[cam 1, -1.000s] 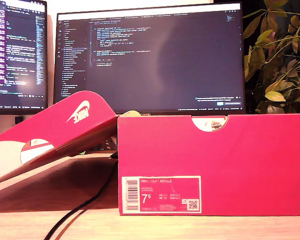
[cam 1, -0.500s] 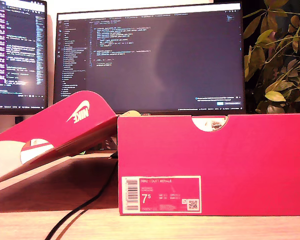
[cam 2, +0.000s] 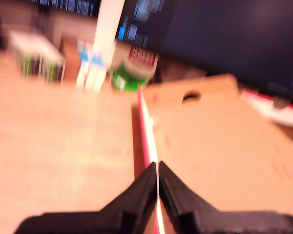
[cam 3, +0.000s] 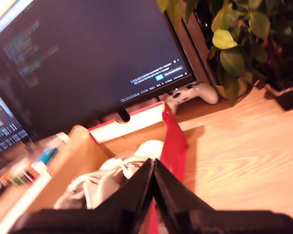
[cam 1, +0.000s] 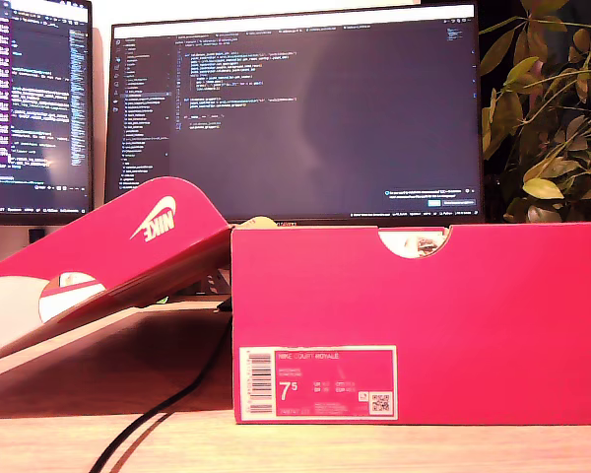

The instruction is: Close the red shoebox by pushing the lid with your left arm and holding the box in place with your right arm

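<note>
The light wooden bench (cam 1: 39, 434) carries the red cardboard shoebox (cam 1: 419, 325) at the exterior view's centre-right. Its red hinged lid (cam 1: 108, 261) lies open, tilted toward the exterior view's left. My first hand (cam 2: 157, 176) is clamped on the lid edge. My second hand (cam 3: 153, 176) grips the box wall, beside white shoes (cam 3: 119, 170).

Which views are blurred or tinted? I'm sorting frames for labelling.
Exterior view: sharp, but a strong reddish cast over the shoebox and lid, with soft glare on the monitor. First wrist view: heavily motion-blurred, the background clutter smeared. Second wrist view: sharper around my second gripper, with warm lighting and blur towards the edges.
</note>
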`<action>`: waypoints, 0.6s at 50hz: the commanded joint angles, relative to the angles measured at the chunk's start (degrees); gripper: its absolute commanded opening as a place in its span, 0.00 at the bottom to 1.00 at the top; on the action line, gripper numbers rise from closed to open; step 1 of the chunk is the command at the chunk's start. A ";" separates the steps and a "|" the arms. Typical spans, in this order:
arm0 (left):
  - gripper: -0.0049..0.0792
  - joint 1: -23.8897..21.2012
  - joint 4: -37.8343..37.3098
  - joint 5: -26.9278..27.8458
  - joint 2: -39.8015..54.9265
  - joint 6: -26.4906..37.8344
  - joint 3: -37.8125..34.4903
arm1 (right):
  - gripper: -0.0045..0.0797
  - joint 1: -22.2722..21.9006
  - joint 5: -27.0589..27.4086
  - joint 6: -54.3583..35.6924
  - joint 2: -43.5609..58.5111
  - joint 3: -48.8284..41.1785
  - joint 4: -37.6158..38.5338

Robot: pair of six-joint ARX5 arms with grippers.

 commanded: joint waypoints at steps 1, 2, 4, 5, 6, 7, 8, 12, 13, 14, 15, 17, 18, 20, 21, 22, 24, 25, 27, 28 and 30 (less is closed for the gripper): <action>0.04 0.13 0.87 0.33 3.91 -0.09 3.19 | 0.04 -0.02 -0.17 -2.67 4.72 3.15 -0.37; 0.04 0.11 0.90 0.39 5.57 -0.07 3.93 | 0.04 -0.02 -0.17 -3.78 6.27 4.04 -0.46; 0.04 0.11 1.09 0.96 8.33 0.85 5.38 | 0.04 -0.02 -0.17 -5.57 9.20 5.70 -0.70; 0.04 0.11 1.14 1.14 9.94 1.11 6.23 | 0.04 -0.02 -0.17 -5.92 11.08 6.71 -0.85; 0.04 0.13 1.16 1.14 11.45 1.11 7.04 | 0.04 -0.02 -0.17 -7.50 12.81 7.82 -0.85; 0.04 0.13 1.16 1.33 12.59 2.16 7.69 | 0.04 -0.02 -0.20 -8.28 14.36 8.74 -1.44; 0.04 0.13 1.16 1.44 14.29 2.69 8.61 | 0.04 -0.02 -0.20 -8.96 16.39 9.90 -1.68; 0.04 0.55 1.11 1.97 20.72 3.96 12.13 | 0.04 -0.02 -0.24 -11.45 23.56 13.88 -2.45; 0.04 0.72 1.05 2.29 22.40 3.96 13.05 | 0.04 -0.02 -0.24 -11.98 25.18 14.93 -2.67; 0.04 0.92 0.90 2.71 23.93 4.50 13.94 | 0.04 -0.02 -0.22 -12.57 26.80 15.82 -2.82; 0.04 1.18 0.68 3.26 25.57 4.68 14.69 | 0.04 -0.02 -0.24 -13.16 28.50 16.81 -2.95; 0.04 1.66 0.11 4.57 28.87 4.87 16.79 | 0.04 -0.02 -0.24 -14.23 31.91 18.71 -3.10; 0.04 1.90 -0.20 5.16 30.45 4.85 17.66 | 0.04 0.00 -0.24 -14.91 33.46 19.56 -3.17; 0.04 2.43 -0.92 6.54 33.75 4.87 19.34 | 0.04 0.00 -0.24 -16.24 36.37 21.11 -3.15; 0.04 2.71 -1.38 7.15 35.41 4.85 20.37 | 0.04 0.00 -0.24 -16.83 37.86 21.88 -3.15; 0.04 2.99 -1.77 7.65 36.89 4.85 21.18 | 0.04 0.00 -0.28 -17.66 39.19 22.62 -3.15; 0.04 3.61 -2.29 8.37 40.06 4.90 22.80 | 0.04 0.00 -0.28 -18.47 42.07 23.98 -3.17; 0.04 3.91 -2.54 8.68 41.48 4.90 23.52 | 0.04 0.00 -0.31 -18.88 43.23 24.57 -3.19; 0.04 4.52 -2.93 9.11 44.24 5.35 24.98 | 0.04 0.04 -0.42 -19.63 46.05 25.83 -3.26; 0.04 4.79 -3.19 9.33 45.44 5.92 25.66 | 0.04 0.04 -0.42 -19.80 47.15 26.29 -3.26; 0.04 5.22 -3.69 9.84 47.93 6.91 27.02 | 0.04 0.07 -0.42 -20.61 49.31 27.15 -3.41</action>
